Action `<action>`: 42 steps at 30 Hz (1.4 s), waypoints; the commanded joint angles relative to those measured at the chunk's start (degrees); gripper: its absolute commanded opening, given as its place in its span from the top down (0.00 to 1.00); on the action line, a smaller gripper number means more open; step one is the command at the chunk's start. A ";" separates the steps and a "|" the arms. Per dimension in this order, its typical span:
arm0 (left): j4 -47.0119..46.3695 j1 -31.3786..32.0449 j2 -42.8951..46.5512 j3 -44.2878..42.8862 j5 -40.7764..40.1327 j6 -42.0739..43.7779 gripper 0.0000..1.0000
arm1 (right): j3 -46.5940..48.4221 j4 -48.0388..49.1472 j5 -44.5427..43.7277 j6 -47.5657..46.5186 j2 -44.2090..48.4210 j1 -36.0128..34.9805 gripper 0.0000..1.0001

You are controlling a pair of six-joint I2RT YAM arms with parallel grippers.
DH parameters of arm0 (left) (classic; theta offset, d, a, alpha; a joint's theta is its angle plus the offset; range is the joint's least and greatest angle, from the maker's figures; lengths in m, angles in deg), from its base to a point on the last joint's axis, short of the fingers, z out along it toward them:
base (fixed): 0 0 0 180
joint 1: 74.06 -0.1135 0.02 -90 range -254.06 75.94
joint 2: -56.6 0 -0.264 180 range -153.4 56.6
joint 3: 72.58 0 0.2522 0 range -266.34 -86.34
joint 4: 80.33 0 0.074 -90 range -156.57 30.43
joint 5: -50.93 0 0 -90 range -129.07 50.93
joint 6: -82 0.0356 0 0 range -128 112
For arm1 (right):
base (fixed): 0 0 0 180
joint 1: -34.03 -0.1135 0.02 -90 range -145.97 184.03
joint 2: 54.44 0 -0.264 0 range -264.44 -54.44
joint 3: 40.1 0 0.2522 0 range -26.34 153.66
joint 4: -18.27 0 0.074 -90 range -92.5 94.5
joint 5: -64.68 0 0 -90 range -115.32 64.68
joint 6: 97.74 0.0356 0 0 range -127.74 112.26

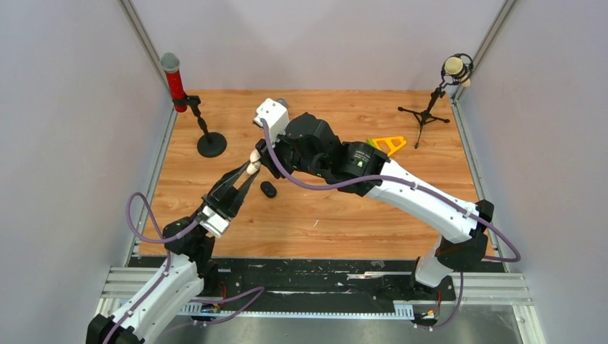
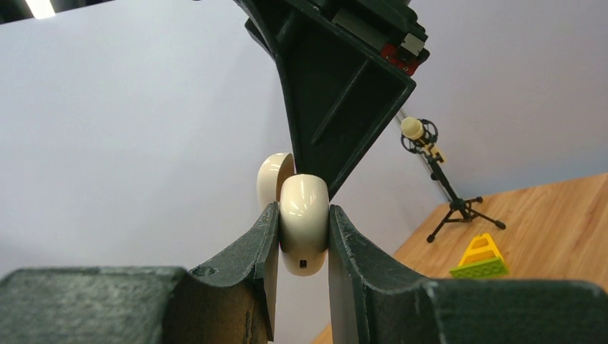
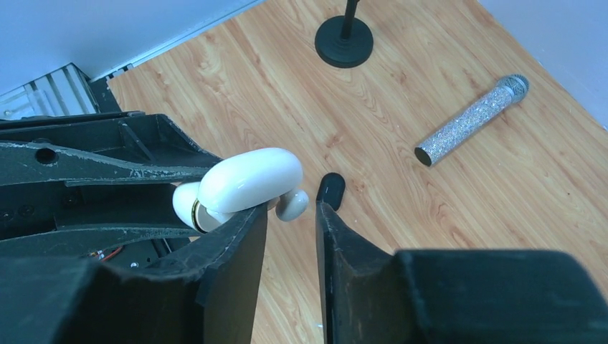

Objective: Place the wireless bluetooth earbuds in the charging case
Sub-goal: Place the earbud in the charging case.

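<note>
Pinching the glossy cream charging case (image 2: 304, 229) by its two sides, the left hand (image 2: 302, 211) is holding it up off the wooden tabletop (image 1: 358, 215) with the lid swung open. This is probably giving the other arm a steady, raised target instead of a case that slides about.

The right hand (image 3: 292, 212) is hovering right at the case with its fingers partly apart. A small pale rounded piece (image 3: 291, 204) is sitting at their tips. I cannot tell whether it is an earbud or part of the case, nor whether the fingers are gripping it. No earbud is showing clearly anywhere.

A small black rounded object (image 1: 268, 189) is lying on the tabletop just beside the meeting hands; what it is remains unclear.

The left wrist view is showing the squeeze on the case and the open lid behind it plainly, while the top view is giving only a pale speck there. The right wrist view is revealing a silver glitter microphone (image 3: 469, 122) lying flat on the tabletop, of which the top view is showing only the grey head.
</note>
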 commanded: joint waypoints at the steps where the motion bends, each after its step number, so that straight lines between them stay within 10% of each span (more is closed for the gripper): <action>1: -2.91 -0.11 -1.91 0.45 -5.05 0.06 1.00 | 1.54 1.25 13.55 2.24 -0.85 -2.93 0.63; 20: -4.78 -0.11 0.65 1.39 -10.81 -4.23 1.00 | -3.81 1.39 12.64 1.14 7.49 -1.29 0.57; 29: -3.01 -0.13 1.88 -0.73 -15.67 -15.27 1.00 | -16.16 9.14 15.72 9.80 15.22 12.56 0.57; 42: -3.75 -0.12 3.31 -2.88 -12.74 -25.02 1.00 | -11.65 16.95 27.55 8.17 7.33 12.17 0.85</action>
